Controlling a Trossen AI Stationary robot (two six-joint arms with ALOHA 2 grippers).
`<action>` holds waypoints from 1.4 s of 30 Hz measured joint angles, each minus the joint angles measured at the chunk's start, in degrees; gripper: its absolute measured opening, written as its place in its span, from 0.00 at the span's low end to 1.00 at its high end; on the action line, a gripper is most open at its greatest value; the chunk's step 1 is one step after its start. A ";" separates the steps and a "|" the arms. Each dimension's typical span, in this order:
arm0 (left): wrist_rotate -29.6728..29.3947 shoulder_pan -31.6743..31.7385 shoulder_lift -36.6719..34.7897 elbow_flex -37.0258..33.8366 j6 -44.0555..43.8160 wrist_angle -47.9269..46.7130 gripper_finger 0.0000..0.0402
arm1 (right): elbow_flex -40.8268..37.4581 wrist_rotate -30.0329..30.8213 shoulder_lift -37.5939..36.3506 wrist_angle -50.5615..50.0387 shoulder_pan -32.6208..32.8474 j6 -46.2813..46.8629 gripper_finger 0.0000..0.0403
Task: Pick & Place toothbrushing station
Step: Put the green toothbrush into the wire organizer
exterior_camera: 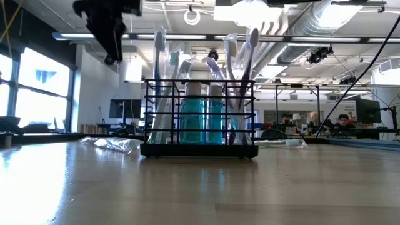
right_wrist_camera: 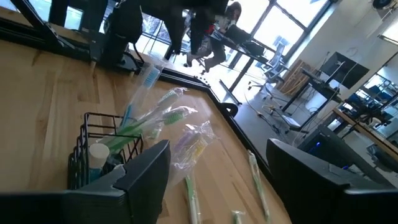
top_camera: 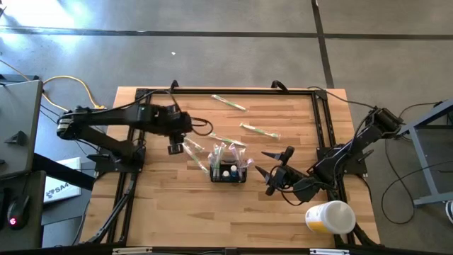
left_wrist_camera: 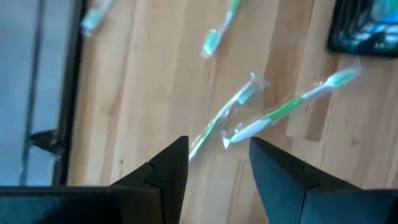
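Note:
The toothbrushing station (top_camera: 228, 172) is a small black wire caddy standing on its base near the middle of the wooden table. It holds toothbrushes and blue bottles, as the low view (exterior_camera: 200, 119) shows. My left gripper (top_camera: 175, 146) is open and empty. It hangs above the table to the caddy's left, over two wrapped green toothbrushes (left_wrist_camera: 217, 124). My right gripper (top_camera: 267, 164) is open and empty just right of the caddy, which shows beside its fingers in the right wrist view (right_wrist_camera: 99, 152).
Wrapped toothbrushes lie loose on the table: one at the far side (top_camera: 230, 103), one right of centre (top_camera: 260, 131), others left of the caddy (top_camera: 198, 156). A white-and-yellow cup (top_camera: 329, 216) lies at the near right corner. A black frame (top_camera: 318, 113) borders the table.

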 joint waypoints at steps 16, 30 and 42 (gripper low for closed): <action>14.13 12.95 -0.03 -27.72 15.79 32.19 0.41 | 0.00 -5.76 0.00 -1.09 -0.02 2.59 0.64; 14.62 12.94 1.13 -35.28 15.79 45.78 0.41 | 0.00 -14.50 0.00 -1.36 -3.00 3.70 0.64; 14.77 12.94 11.60 -35.12 17.52 49.28 0.41 | -0.04 -16.36 0.00 -2.02 -4.13 5.52 0.64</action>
